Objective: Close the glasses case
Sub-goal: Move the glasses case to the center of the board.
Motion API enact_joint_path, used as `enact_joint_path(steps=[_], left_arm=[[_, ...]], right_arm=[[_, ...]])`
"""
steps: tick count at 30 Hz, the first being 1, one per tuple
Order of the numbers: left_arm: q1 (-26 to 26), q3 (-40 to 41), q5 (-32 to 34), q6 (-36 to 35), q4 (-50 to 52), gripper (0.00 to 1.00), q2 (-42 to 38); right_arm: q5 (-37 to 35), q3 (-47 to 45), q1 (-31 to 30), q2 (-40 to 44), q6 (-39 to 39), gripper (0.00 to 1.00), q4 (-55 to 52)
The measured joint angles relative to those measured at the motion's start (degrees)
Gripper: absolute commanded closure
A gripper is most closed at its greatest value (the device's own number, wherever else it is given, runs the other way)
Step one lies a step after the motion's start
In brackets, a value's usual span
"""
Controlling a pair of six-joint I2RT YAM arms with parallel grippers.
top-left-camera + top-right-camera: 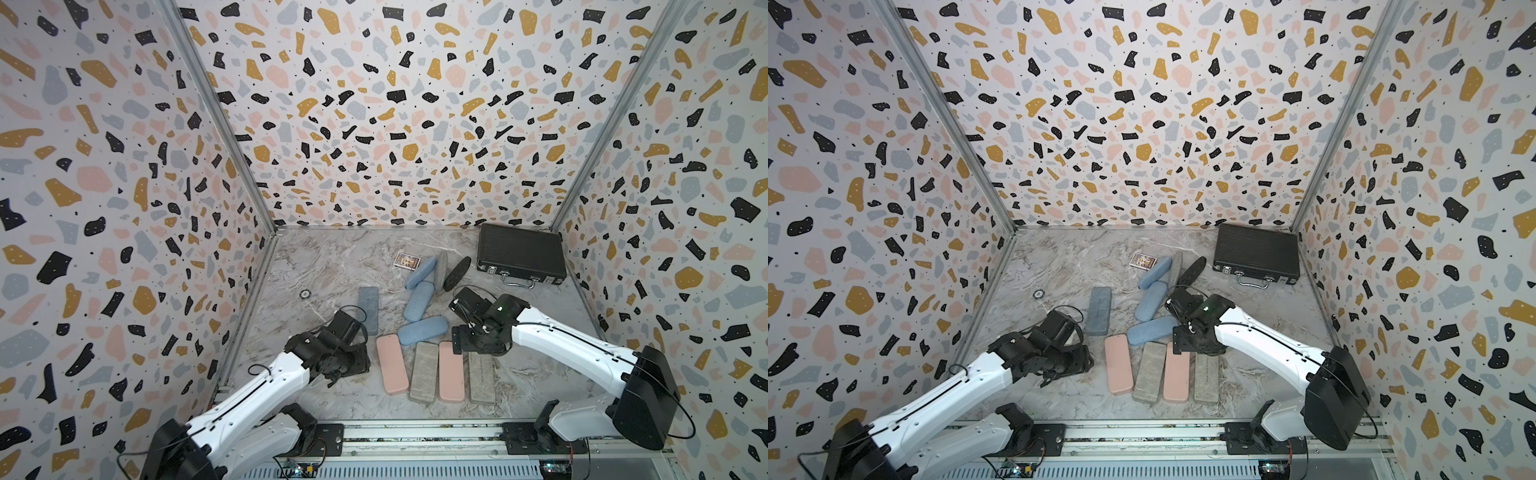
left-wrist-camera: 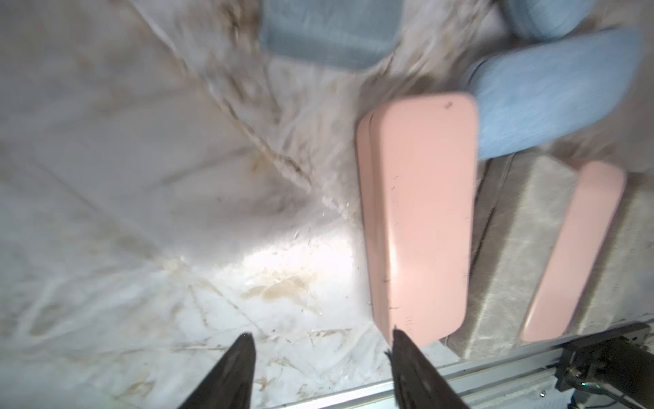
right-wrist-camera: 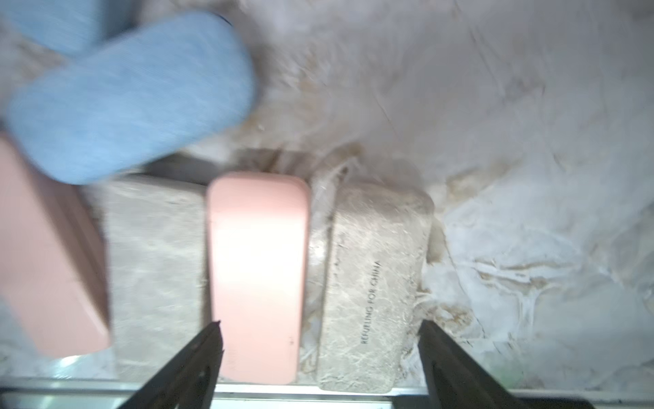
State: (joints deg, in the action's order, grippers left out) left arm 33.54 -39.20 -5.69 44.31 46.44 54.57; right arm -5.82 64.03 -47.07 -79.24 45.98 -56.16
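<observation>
1. Nearest the front rail [image 1: 415,436], at 6 o'clock on the table [image 1: 332,266]: four hard cases lie side by side, long axes running 6 to 12. From 7 toward 5 they are the pink case [image 1: 392,363], second grey case [image 1: 424,372], second pink case [image 1: 451,372] and marbled grey case [image 1: 482,380].
2. Left gripper [image 2: 322,334]: jaws spread, nothing between them. It sits at 9 o'clock of the pink case, one fingertip by that case's rail-side end. They do not touch.
3. Right gripper [image 3: 321,324]: jaws spread wide and empty, above the gap between the second pink case and the marbled grey case, with both in view between the jaws.
4. Lid state: no case in the row stands visibly open. The pink case shows a seam along its long side, with lid and base slightly offset at the far end. I cannot settle which case is the task's; these two are the candidates.
5. Handling (judgement): light, rigid shells, likely to skate if pushed sideways. The pink finish looks smooth and slippery, the marbled one grippier. Press straight down on the lid's free long edge and brace a short end with the other claw.
6. At 12 o'clock of the row: blue fabric cases [image 1: 422,330], the nearest just beside the pink case's far end. A slate case [image 1: 368,309] lies at 11.
7. Farthest: card box [image 1: 407,262] at 12, black briefcase [image 1: 519,253] at 1, by the back wall.
</observation>
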Motion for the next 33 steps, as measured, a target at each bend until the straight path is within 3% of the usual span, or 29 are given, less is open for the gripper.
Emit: enact_joint_path(steps=[4, 14, 20, 27, 29, 33], left_arm=[[-5.60, -8.31, 0.81, -3.41, 2.67, 0.13, 1.05], [-9.53, -22.93, 0.63, -12.50, 1.88, 0.05, 36.13], [-12.85, -31.04, 0.72, -14.78, 1.18, 0.05, 46.99], [-13.25, -37.62, -0.02, -16.20, 0.00, 0.18, 55.82], [-13.25, -38.58, -0.22, -16.35, -0.07, 0.31, 57.81], [-13.35, -40.72, -0.44, -16.63, 0.46, 0.47, 59.58]], right_arm=[[-0.92, 8.13, -0.11, -2.47, -4.55, 0.10, -0.52], [-1.84, 11.89, 0.87, -7.34, -10.19, 0.09, -1.46], [-0.24, 8.07, 4.90, -2.97, -11.98, 0.08, -1.16], [1.86, 6.49, 8.68, -1.07, -14.32, 0.08, -1.25], [2.51, 6.47, 9.51, -1.16, -14.99, 0.08, -1.25], [3.63, 6.54, 10.54, -2.10, -16.00, 0.08, -1.25]])
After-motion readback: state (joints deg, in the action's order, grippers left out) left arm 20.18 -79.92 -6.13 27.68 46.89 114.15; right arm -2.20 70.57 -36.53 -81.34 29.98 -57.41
